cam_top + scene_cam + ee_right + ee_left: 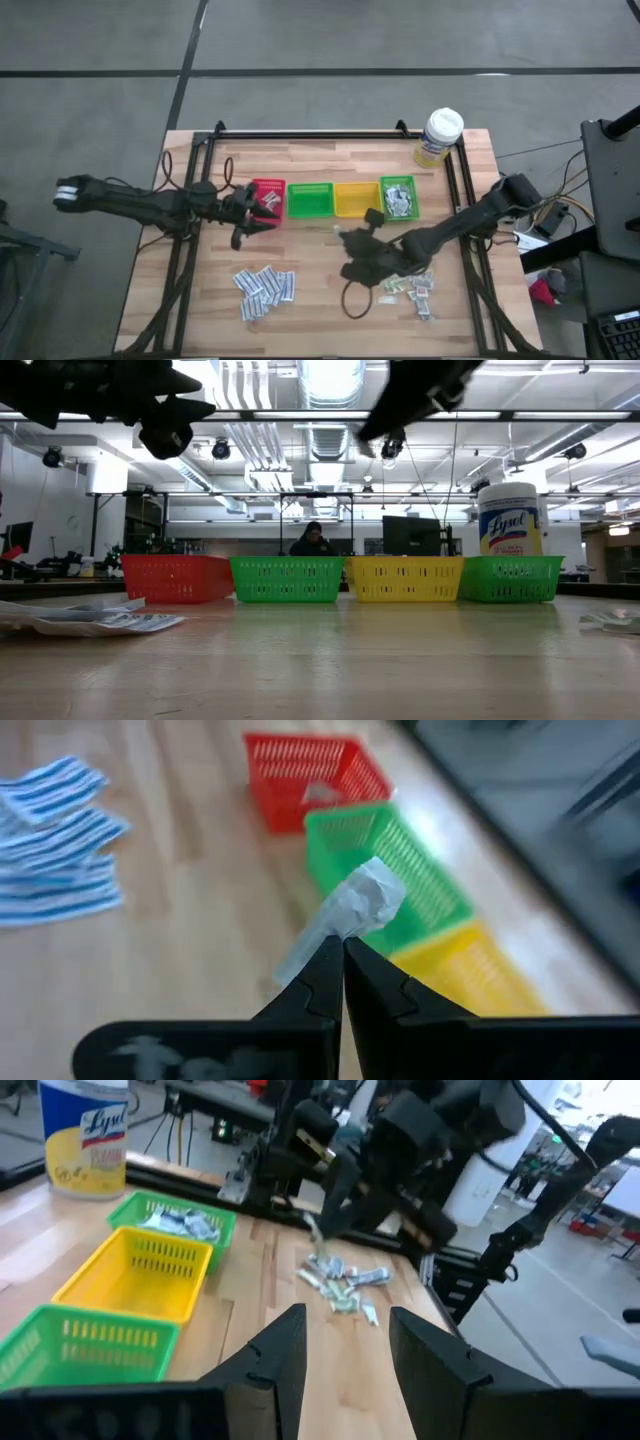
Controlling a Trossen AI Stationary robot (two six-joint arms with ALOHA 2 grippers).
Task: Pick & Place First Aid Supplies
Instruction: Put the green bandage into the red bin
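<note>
I have the right gripper (pixel 342 952) pinched on a grey-silver sachet (pixel 345 915), lifted clear of the table (pixel 320 300) to carry toward the bins (pixel 332 199), while my left gripper (pixel 262 212), fingers apart, waits over the red bin (pixel 268 190).

Floor: we see grey concrete (pixel 90 60) around the table.
Ceiling: we see ducts (pixel 335 435) and long lamps (pixel 330 375).
Furniture: we see a monitor (pixel 410 535) and a seated person (pixel 313 540).
</note>
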